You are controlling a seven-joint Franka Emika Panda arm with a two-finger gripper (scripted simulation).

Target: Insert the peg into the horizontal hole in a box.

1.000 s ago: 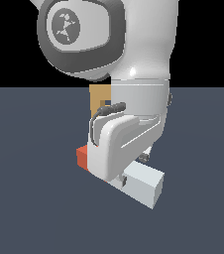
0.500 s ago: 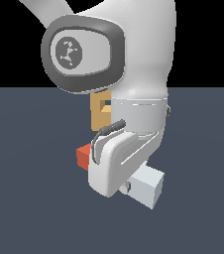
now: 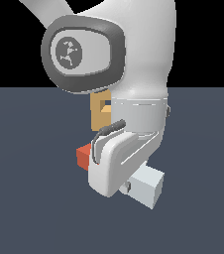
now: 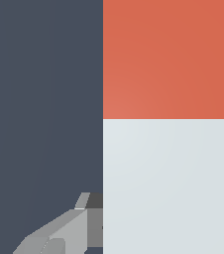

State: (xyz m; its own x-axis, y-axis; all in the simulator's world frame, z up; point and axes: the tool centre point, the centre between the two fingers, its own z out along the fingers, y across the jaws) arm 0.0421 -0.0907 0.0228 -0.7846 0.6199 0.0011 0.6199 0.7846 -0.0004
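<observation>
With our hand (image 3: 118, 179) down over the peg (image 3: 146, 184) on the bench (image 3: 29, 208), grip state hidden from us, we should clamp squarely at its pale section before turning toward the box (image 3: 100, 113) behind.

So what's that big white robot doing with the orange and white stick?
The robot arm is down over the peg, a long bar with an orange-red end and a pale white end. Its gripper sits around the middle of the bar, though the arm hides the fingertips, so I can't tell if it's squeezing yet. The wrist view shows the peg very close up, with one finger beside it. The tan box with the hole waits behind the arm, mostly hidden.
</observation>
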